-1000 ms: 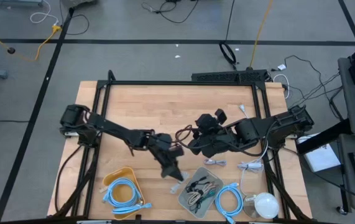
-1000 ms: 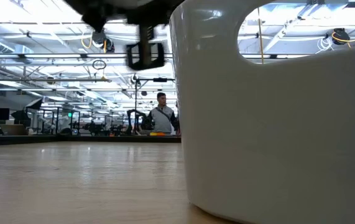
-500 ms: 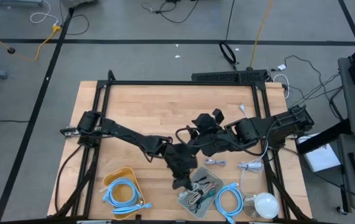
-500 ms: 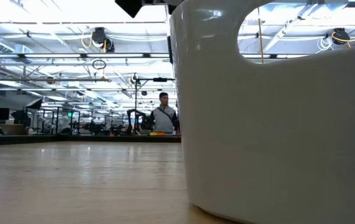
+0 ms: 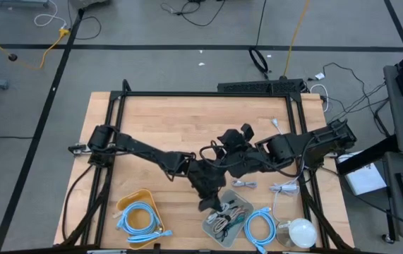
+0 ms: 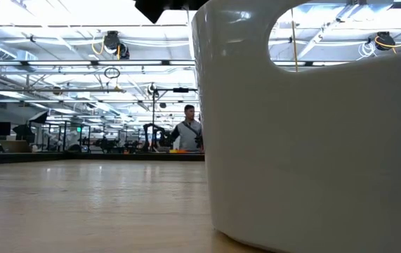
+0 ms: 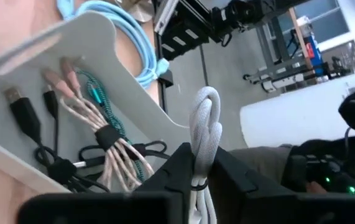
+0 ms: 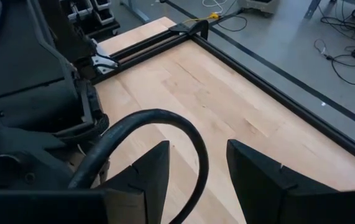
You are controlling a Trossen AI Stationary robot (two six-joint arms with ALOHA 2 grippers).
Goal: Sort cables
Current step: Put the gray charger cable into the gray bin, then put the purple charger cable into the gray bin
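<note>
The thin grey-white cable bundle, folded and cinched with a small tie, stands pinched between the two dark fingers of the left gripper, right above the pale grey plastic bin on the wooden tabletop. A second ago that gripper was short of the bin, over bare wood; half a second ago it had swung across to the bin's near edge, and it has held there since, as the high view shows. Its hold looks to be only beginning to ease, yet the bundle still sits between the fingers, so I judge the drop is starting, not finished.

The bin already carries the thin bundles: a beige and teal bunch and short black leads with plugs. A light-blue coiled cable lies on the tabletop just beside the bin, and another light-blue coil sits in the yellow bin. Two small grey bundles remain loose on the wood.

The right gripper waits over the middle of the tabletop with its fingers spread, nothing between them; a thick black cord only arcs in front of them.
</note>
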